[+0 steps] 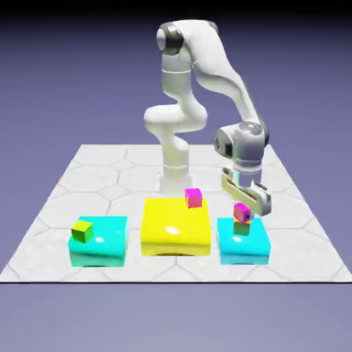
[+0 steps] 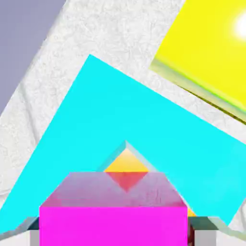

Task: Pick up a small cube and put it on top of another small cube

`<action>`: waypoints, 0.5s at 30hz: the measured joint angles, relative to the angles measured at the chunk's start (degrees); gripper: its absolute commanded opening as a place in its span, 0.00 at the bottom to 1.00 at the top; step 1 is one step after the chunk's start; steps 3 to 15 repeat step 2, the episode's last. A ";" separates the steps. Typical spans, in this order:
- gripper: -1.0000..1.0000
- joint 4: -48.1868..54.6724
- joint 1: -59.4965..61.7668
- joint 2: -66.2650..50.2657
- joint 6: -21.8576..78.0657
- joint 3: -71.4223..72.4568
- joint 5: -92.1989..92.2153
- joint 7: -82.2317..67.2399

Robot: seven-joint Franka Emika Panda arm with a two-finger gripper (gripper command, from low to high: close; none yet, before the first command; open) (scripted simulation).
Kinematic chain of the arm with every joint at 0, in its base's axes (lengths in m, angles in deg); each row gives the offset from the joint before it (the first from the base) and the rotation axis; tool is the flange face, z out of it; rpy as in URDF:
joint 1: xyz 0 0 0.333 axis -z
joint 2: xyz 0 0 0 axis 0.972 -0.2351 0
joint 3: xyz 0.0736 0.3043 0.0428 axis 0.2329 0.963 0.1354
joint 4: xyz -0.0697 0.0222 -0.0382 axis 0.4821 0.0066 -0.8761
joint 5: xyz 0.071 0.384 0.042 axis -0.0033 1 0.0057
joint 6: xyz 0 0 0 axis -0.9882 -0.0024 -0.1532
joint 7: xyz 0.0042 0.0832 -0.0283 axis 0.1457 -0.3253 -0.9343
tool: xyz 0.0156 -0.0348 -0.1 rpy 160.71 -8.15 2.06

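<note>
The small magenta cube point(image 1: 242, 212) rests on top of the small orange cube point(image 1: 242, 227), which has a teal side and stands on the right cyan block point(image 1: 243, 249). My gripper point(image 1: 249, 206) hangs over this stack, open, with one finger on either side of the magenta cube. In the hand view the magenta cube point(image 2: 113, 223) fills the bottom between the grey fingertips point(image 2: 205, 234). The orange cube point(image 2: 126, 164) peeks out beyond it on the cyan block point(image 2: 120, 110).
A big yellow block point(image 1: 175, 227) stands in the middle with a magenta cube on it. The left cyan block point(image 1: 103, 246) carries a yellow-green cube point(image 1: 82, 231). The yellow block point(image 2: 206, 53) shows at the hand view's upper right.
</note>
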 measured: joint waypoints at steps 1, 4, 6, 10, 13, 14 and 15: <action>1.00 0.56 0.07 2.00 2.49 0.14 0.83 -0.61; 1.00 1.12 0.28 4.01 4.98 0.28 1.66 -1.21; 1.00 1.12 0.28 4.01 4.98 0.28 1.66 -1.21; 1.00 1.12 0.28 4.01 4.98 0.28 1.66 -1.21; 1.00 1.12 0.28 4.01 4.98 0.28 1.66 -1.21; 1.00 1.12 0.28 4.01 4.98 0.28 1.66 -1.21; 1.00 1.12 0.28 4.01 4.98 0.28 1.66 -1.21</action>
